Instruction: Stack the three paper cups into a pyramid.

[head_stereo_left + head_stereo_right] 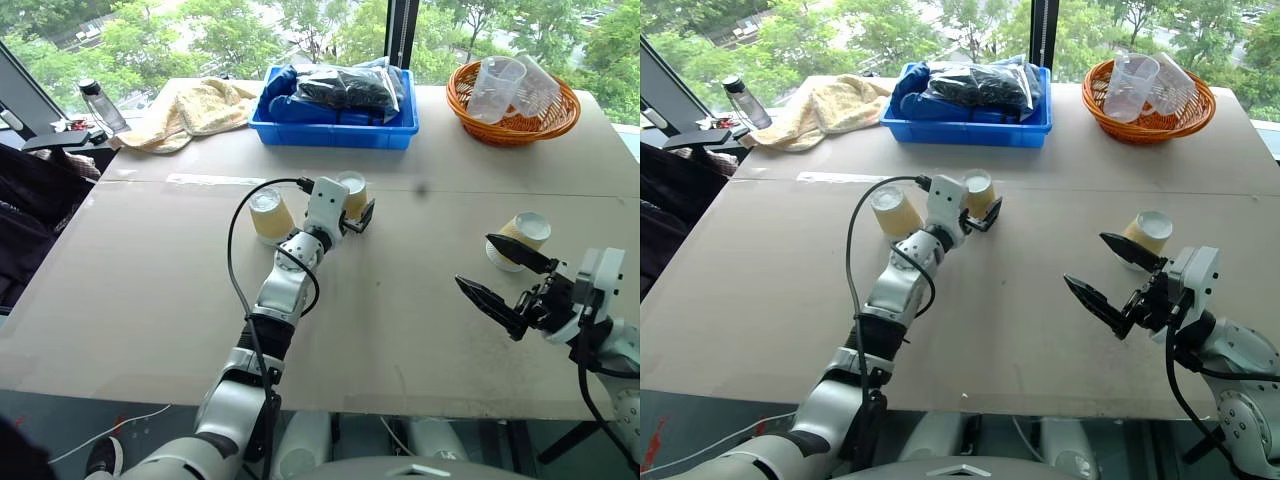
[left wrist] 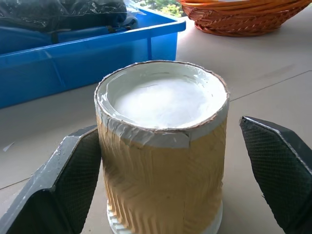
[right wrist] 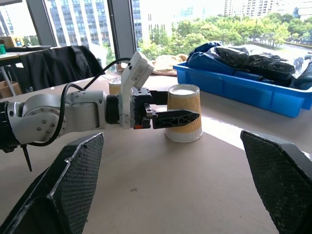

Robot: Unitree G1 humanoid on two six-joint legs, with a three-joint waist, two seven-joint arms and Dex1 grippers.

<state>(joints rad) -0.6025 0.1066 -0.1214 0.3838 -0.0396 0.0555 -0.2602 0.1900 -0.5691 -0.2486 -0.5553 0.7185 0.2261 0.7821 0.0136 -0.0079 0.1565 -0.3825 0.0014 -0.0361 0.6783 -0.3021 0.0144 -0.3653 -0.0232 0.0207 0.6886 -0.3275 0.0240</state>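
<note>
Three small paper cups on a tan table, all upside down, white bases up, none stacked yet.

Farthest left, one paper cup (image 1: 271, 216) just beside the left gripper's wrist, on its outer side, untouched.

Next, the left gripper (image 1: 357, 213), reaching level across the table, jaws spread wide around a second paper cup (image 2: 163, 146). In the left wrist view, one black finger (image 2: 73, 180) close against the cup's side, possibly touching, the other standing clear; not clamped, nothing held.

Beyond the left gripper, at the table's far edge, a blue plastic bin (image 1: 335, 132) holding dark bagged items, blue cloth among them. Left of the bin, a crumpled yellow towel (image 1: 195, 108) and a clear bottle (image 1: 102, 105).

Farther right, a wicker basket (image 1: 512, 122) containing clear plastic cups, lying tilted; not part of the task.

Nearest on the right, the right gripper (image 1: 503, 276), raised off the table, jaws wide apart, empty. Third paper cup (image 1: 520, 238) just beyond its upper fingertip, apart from it.

Judged handling: very light, thin-walled, easily crushed or tipped; ribbed sides likely offer fair friction. Best hold probably mid-wall, opposite sides, gentle squeeze only. Tapered shape narrower at the upturned base, so too high a grip risks slipping off. Flat white bases of two cups side by side suited to bearing the third.
</note>
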